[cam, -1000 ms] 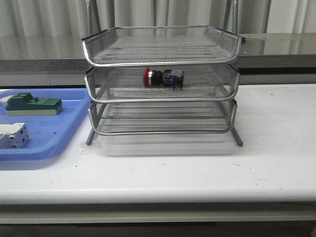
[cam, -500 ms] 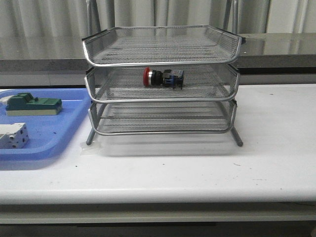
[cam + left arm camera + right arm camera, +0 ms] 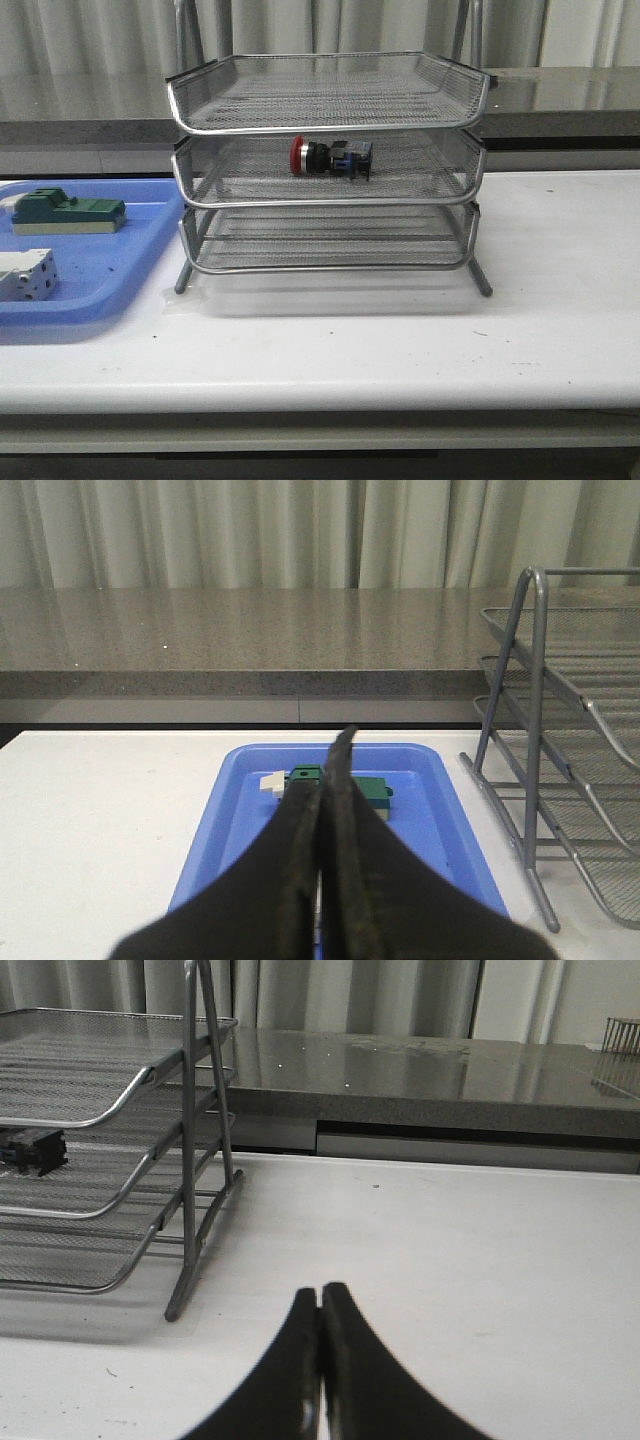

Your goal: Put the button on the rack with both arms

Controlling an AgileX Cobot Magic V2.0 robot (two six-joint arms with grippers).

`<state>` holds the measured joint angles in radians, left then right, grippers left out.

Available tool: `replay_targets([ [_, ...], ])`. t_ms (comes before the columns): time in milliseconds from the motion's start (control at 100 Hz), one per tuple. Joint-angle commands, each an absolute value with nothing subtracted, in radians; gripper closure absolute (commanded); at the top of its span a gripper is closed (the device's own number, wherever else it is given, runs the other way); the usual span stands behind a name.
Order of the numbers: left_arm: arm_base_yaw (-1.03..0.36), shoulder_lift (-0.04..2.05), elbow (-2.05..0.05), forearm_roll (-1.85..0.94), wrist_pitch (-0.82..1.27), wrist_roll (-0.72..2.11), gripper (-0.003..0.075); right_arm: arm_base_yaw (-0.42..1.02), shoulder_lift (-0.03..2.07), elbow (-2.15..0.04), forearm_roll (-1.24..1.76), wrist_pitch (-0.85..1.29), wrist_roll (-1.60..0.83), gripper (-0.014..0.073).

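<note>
The button (image 3: 331,158), red-headed with a black and blue body, lies on its side in the middle tier of the silver wire-mesh rack (image 3: 327,203). Its dark end (image 3: 33,1149) shows through the mesh in the right wrist view. Neither arm appears in the front view. My left gripper (image 3: 328,770) is shut and empty, hovering over the blue tray, with the rack's frame (image 3: 535,740) off to one side. My right gripper (image 3: 319,1295) is shut and empty above the white table, apart from the rack's leg (image 3: 190,1210).
A blue plastic tray (image 3: 100,275) sits on the table left of the rack, holding a green block (image 3: 68,212) and a white block (image 3: 27,274). The white table (image 3: 540,320) runs to a front edge; a grey counter and curtains stand behind.
</note>
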<state>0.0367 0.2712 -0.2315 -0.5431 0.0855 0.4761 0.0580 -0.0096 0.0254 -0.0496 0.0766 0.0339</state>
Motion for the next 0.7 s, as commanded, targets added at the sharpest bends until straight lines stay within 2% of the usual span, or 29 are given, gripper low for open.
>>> replay_targets([
  [0, 0.038, 0.279, -0.261, -0.493, 0.023, 0.47, 0.0741, 0.054, -0.023, 0.028, -0.062, -0.009, 0.034, 0.0655],
  [90, 0.03, 0.278, -0.261, -0.333, 0.05, 0.395, 0.0741, 0.054, -0.023, 0.028, -0.062, -0.009, 0.034, 0.0655],
  [280, 0.004, 0.256, -0.228, 0.023, 0.032, 0.0, 0.0741, 0.054, -0.023, 0.028, -0.062, -0.009, 0.034, 0.0655],
  [690, -0.012, 0.047, 0.022, 0.03, -0.101, -0.028, 0.0741, 0.054, -0.023, 0.028, -0.062, -0.009, 0.034, 0.0655],
])
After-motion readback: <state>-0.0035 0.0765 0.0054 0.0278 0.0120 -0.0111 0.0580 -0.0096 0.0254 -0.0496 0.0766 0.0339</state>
